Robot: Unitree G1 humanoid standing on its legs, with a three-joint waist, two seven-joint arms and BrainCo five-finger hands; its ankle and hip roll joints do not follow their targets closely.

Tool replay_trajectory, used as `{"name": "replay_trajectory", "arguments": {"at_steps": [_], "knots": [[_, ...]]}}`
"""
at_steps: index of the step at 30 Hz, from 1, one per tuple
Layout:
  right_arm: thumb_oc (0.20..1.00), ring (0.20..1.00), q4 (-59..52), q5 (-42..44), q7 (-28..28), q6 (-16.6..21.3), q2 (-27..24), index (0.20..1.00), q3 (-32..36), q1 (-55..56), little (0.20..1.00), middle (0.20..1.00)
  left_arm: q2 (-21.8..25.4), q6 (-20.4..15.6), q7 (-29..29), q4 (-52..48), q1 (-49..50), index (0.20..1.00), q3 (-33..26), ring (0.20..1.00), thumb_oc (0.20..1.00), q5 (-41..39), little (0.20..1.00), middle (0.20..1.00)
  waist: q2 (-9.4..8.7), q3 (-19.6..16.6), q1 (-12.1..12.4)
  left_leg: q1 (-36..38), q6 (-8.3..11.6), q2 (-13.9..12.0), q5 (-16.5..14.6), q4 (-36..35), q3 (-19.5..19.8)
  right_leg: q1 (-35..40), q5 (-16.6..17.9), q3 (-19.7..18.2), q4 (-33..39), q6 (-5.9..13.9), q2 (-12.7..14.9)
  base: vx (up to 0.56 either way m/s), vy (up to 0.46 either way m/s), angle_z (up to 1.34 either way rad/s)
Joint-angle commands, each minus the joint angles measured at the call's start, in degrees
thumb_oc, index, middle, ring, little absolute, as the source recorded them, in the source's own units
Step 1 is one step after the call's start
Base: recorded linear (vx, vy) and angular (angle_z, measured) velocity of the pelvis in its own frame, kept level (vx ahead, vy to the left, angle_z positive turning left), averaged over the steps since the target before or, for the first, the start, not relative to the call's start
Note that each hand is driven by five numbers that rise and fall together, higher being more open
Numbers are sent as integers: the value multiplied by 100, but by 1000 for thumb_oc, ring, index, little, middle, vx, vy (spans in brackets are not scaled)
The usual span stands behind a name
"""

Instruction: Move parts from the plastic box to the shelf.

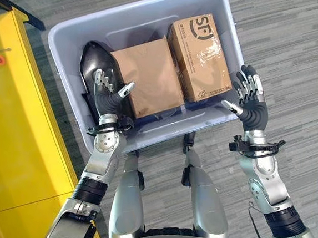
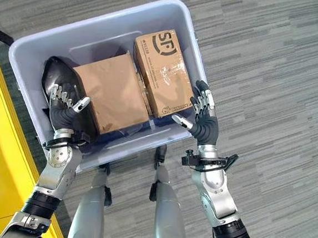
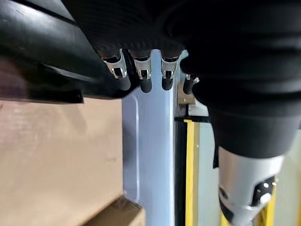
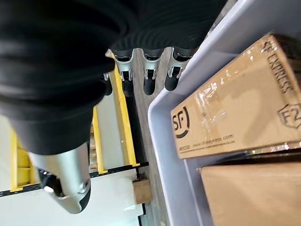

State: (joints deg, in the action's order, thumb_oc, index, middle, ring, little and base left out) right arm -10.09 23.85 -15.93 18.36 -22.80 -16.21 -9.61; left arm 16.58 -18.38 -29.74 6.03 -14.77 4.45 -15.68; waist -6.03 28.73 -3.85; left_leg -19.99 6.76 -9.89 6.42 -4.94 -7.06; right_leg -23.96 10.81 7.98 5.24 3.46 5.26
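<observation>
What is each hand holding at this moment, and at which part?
Nothing is held. The left hand is open inside the plastic box, over a black bag. The right hand is open outside the box's wall.

The left hand (image 1: 112, 95) partly hides a black bag (image 1: 94, 63) (contents unseen).

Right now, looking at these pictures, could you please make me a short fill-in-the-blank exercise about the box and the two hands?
1. The plastic box holds ____ cardboard cartons and one black bag.
2. The left hand is over the black bag, beside the ____ carton, the one without print.
3. The right hand is ____ the plastic box, its fingers straight, near the printed carton.
4. The yellow shelf stands on the robot's ____ side.

Missing words: two; plain; outside; left
</observation>
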Motion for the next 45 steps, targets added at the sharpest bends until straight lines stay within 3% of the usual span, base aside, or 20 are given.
{"name": "replay_trajectory", "arguments": {"at_steps": [1, 7, 12, 17, 20, 22, 25, 26, 30, 31, 38, 45], "knots": [[1000, 1000, -337, -56, -62, 548, 83, 1000, 261, -210, 1000, 1000, 326, -270, -616, -105, -53, 1000, -117, 1000, 1000, 876, 1000, 1000, -99, -237, -11, -81, 186, -260, 157, -6, -133, -361, 121, 75, -556, 745, 796, -17, -19, 7], [1000, 1000, -379, 50, -58, 633, 79, 1000, 162, -282, 1000, 1000, 444, -182, -1121, -411, -249, 1000, -206, 1000, 1000, 1556, 1000, 1000, -194, -108, 5, -236, 230, -275, 195, -6, -73, -373, 159, 160, -462, 757, 800, -16, -20, 8], [1000, 1000, -391, 183, -12, 657, 118, 1000, 9, -372, 1000, 1000, 534, 61, -1320, 95, -564, 1000, 13, 1000, 1000, 1945, 1000, 1000, -270, -1, -21, -335, 262, -291, 223, -6, -54, -417, 178, 184, -419, 752, 791, -12, -9, 4], [1000, 1000, -396, 220, -83, 678, 135, 1000, -159, -409, 1000, 1000, 370, 303, -1467, 1449, -1095, 1000, 305, 1000, 1000, 1603, 1000, 1000, -410, 106, -149, -485, 286, -317, 241, -6, -85, -561, 211, 161, -375, 754, 759, 0, 0, 0], [1000, 1000, -453, 278, -76, 722, 95, 1000, -252, -356, 1000, 1000, 284, 478, -1383, 2760, -1685, 1000, 530, 1000, 1000, 1271, 1000, 1000, -510, 106, -288, -599, 297, -343, 270, -6, -115, -702, 244, 134, -351, 751, 738, 0, 0, 0], [1000, 1000, -567, 389, -44, 753, 25, 1000, -341, -279, 1000, 1000, 224, 492, -1127, 3658, -2072, 1000, 607, 1000, 1000, 674, 1000, 1000, -557, 106, -409, -673, 309, -362, 296, -6, -125, -790, 257, 114, -351, 747, 727, -10, -3, -6], [1000, 1000, -686, 461, 16, 791, -35, 1000, -438, -193, 1000, 1000, 305, 587, -1055, 4235, -2413, 1000, 695, 1000, 1000, 609, 1000, 1000, -591, 106, -494, -723, 319, -364, 302, -6, -131, -846, 264, 94, -339, 745, 715, -4, 1, -1], [1000, 1000, -735, 500, 79, 788, -108, 1000, -540, -166, 1000, 1000, 227, 620, -892, 4859, -2735, 1000, 664, 1000, 1000, 226, 1000, 1000, -612, 106, -570, -757, 332, -370, 307, -6, -140, -891, 275, 69, -331, 740, 696, 0, 0, 0], [1000, 1000, -827, 594, 133, 771, -198, 1000, -632, -101, 1000, 1000, 271, 829, -549, 5804, -3181, 1000, 645, 1000, 1000, -141, 1000, 1000, -653, 106, -695, -753, 349, -382, 304, -6, -181, -935, 315, 34, -304, 744, 669, 0, 0, 0], [1000, 1000, -851, 645, 159, 749, -223, 1000, -646, -88, 1000, 1000, 158, 854, -423, 5962, -3295, 1000, 526, 1000, 1000, -556, 1000, 1000, -658, 106, -731, -727, 346, -389, 289, -6, -199, -920, 332, 2, -286, 751, 654, -6, 6, -3], [1000, 1000, -810, 558, 143, 692, -173, 1000, -516, -117, 1000, 1000, -426, 984, -122, 4961, -3024, 1000, 1922, 1000, 1000, 995, 1000, 1000, -443, 106, -720, -564, 329, -322, 271, -6, -191, -722, 335, 13, -236, 756, 698, -9, 1, 1], [1000, 1000, -678, 511, 187, 620, -141, 1000, -446, -147, 1000, 1000, -539, 1078, 197, 4766, -2655, 1000, 2430, 1000, 1000, 1730, 1000, 1000, -299, 105, -615, -422, 309, -268, 245, -6, -184, -556, 323, 20, -219, 756, 730, -4, 4, 2]]}}
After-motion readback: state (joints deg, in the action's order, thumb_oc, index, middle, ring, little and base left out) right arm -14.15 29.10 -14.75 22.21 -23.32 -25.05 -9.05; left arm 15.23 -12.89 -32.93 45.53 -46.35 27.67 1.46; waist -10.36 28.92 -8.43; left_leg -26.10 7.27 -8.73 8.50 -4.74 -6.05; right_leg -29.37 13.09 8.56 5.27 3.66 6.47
